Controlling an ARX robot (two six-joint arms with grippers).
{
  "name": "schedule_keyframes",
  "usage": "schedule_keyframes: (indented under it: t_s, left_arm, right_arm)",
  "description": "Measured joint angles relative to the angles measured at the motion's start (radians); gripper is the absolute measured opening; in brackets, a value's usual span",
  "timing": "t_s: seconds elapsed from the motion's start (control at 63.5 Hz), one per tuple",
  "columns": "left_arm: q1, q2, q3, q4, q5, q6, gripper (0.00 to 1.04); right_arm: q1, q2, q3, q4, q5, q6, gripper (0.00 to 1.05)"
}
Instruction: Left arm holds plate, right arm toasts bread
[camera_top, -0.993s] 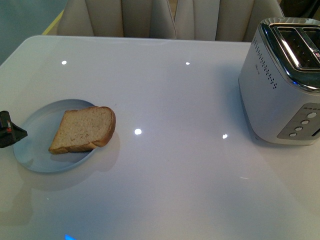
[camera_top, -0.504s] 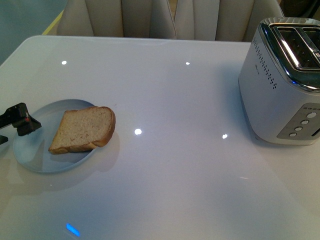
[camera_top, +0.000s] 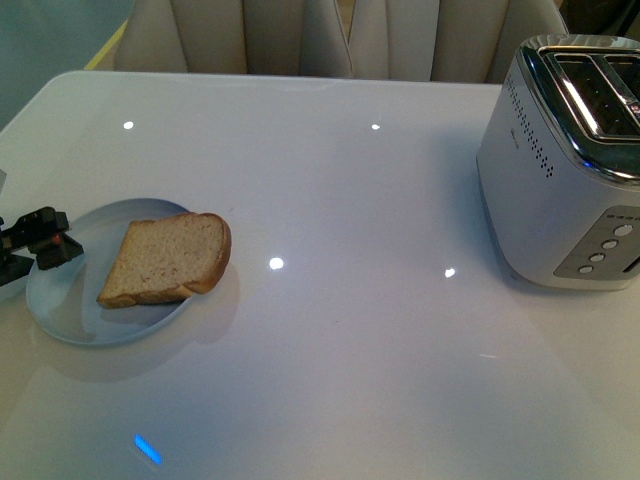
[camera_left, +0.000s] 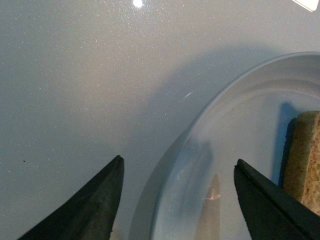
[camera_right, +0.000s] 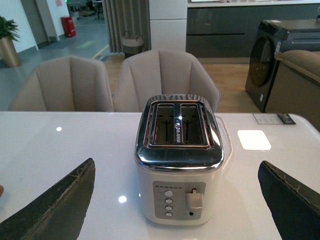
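Plate (camera_top: 60, 320): pale blue-grey and round. We take it as our landmark. It lies flat on the white glossy surface (camera_top: 350, 350).

Bread (camera_top: 165, 260): one light brown slice lying flat on the plate. Its rounded crust edge reaches out past the plate's rim on the side away from the left hand.

Left hand (camera_top: 58, 238): at the plate's rim, opposite the bread's rounded edge. We see it spread wide and holding nothing. In the left wrist view the rim passes between the two dark fingers (camera_left: 95, 205), one finger outside the plate over the bare surface and the other over the plate's inside, near the bread's crust. We cannot tell whether either finger touches the plate.

Right hand (camera_right: 175, 205): spread wide and holding nothing. It is out of the front view, so we cannot place it against the plate. Its own camera shows the toaster between its fingers, button side facing us.

Toaster (camera_top: 545, 190): white with a chrome top and two slots, both with nothing in them. It stands well apart from the plate, across the surface on the bread's side.

Chairs (camera_top: 330, 35): beige, beyond the surface's far edge from the plate.
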Motion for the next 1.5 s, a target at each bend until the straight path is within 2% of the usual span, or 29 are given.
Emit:
schedule_keyframes:
  t_s: [0.189, 0.268, 0.331, 0.741, 1.04, 1.245, 1.497]
  left_arm:
    - [0.000, 0.000, -0.013, -0.020, 0.018, 0.016, 0.29]
    - [0.003, -0.002, -0.017, -0.047, 0.055, 0.004, 0.10]
    - [0.005, -0.007, -0.021, -0.050, 0.085, -0.027, 0.03]
    - [0.032, -0.117, -0.106, -0.041, 0.149, -0.178, 0.03]
    - [0.024, -0.384, -0.206, -0.088, 0.194, -0.241, 0.03]
    - [-0.051, -0.531, -0.187, -0.179, 0.173, -0.298, 0.03]
    - [-0.227, -0.624, -0.098, -0.307, 0.130, -0.356, 0.03]
  right_arm:
    - [0.000, 0.000, 0.000, 0.000, 0.000, 0.000, 0.96]
    - [0.000, 0.000, 0.000, 0.000, 0.000, 0.000, 0.96]
    - [0.000, 0.000, 0.000, 0.000, 0.000, 0.000, 0.96]
    - [0.000, 0.000, 0.000, 0.000, 0.000, 0.000, 0.96]
    - [0.000, 0.000, 0.000, 0.000, 0.000, 0.000, 0.96]
    - [0.000, 0.000, 0.000, 0.000, 0.000, 0.000, 0.96]
    - [0.000, 0.000, 0.000, 0.000, 0.000, 0.000, 0.96]
